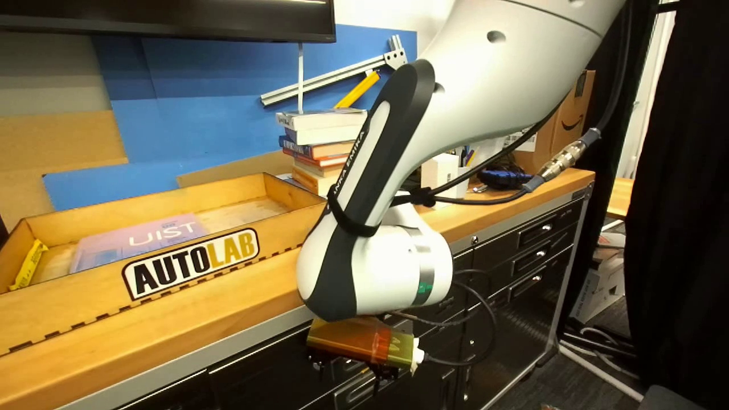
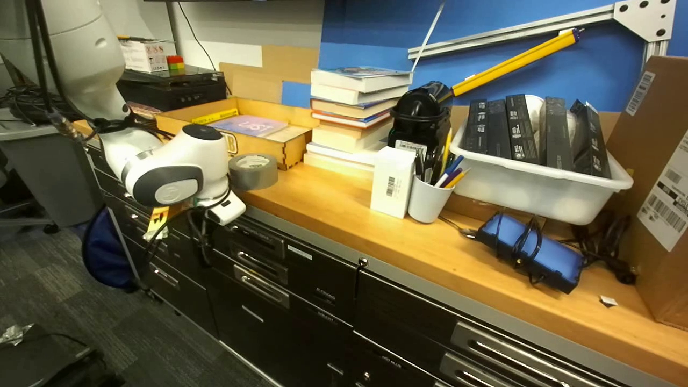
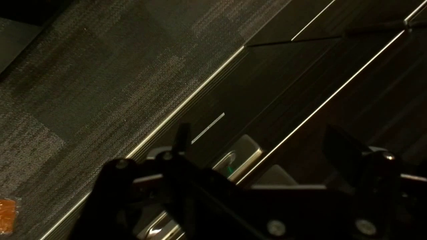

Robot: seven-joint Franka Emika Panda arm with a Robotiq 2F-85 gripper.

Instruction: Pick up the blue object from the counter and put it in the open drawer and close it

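Gripper (image 3: 257,133) nearest the wrist camera: jaws spread well apart, nothing seen between them. It hangs below the front edge of the counter (image 2: 365,230), by the dark drawer fronts (image 2: 317,279), presumably on its way to pick up the blue object. No open drawer shows. Blue object: visible on the counter in the second exterior view.

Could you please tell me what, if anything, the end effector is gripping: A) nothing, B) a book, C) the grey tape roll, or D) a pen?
A: in the wrist view the end effector is open, its fingers wide apart with nothing held between them.
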